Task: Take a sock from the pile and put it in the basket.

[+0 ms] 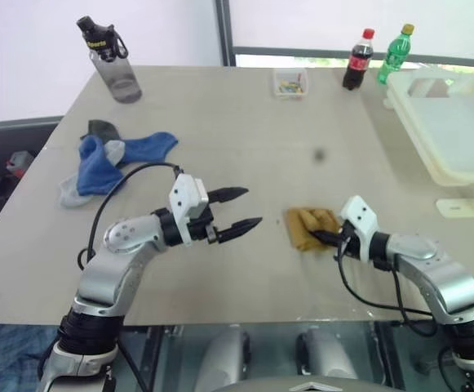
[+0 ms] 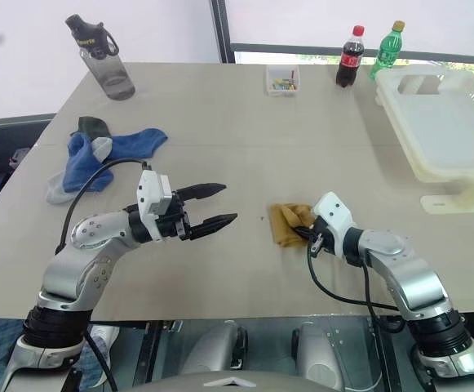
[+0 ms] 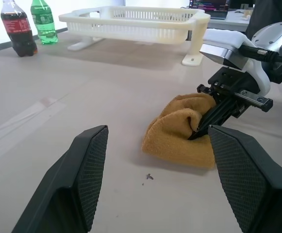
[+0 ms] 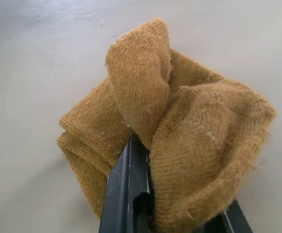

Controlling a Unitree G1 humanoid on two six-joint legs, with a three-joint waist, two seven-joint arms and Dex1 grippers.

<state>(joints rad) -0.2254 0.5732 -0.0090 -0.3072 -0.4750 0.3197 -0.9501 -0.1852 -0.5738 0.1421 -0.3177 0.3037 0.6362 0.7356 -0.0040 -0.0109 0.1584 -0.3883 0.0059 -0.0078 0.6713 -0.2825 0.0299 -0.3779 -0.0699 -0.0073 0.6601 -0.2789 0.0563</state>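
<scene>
At the far left of the table [image 1: 245, 122] lies the pile [image 1: 106, 163] of socks, mostly blue with grey ones, close beside my left arm. My left claw [image 1: 238, 208] hovers just above the table with its fingers spread wide and nothing between them, pointing toward the middle. There a mustard-yellow sock [image 1: 308, 228] sits bunched on the surface, and my right claw [image 2: 308, 234] is pressed together on a fold of it; the right wrist view shows the knit gathered over the black fingers [image 4: 126, 194]. The basket [image 1: 457, 131] stands at the far right edge, beyond the sock and well apart from it.

The risk I judge is the hold: I am pinching one loose fold, so the soft cloth could slide out during the lift or the swing to the basket. The hanging part could also catch on the basket's rim and drape outside.
</scene>
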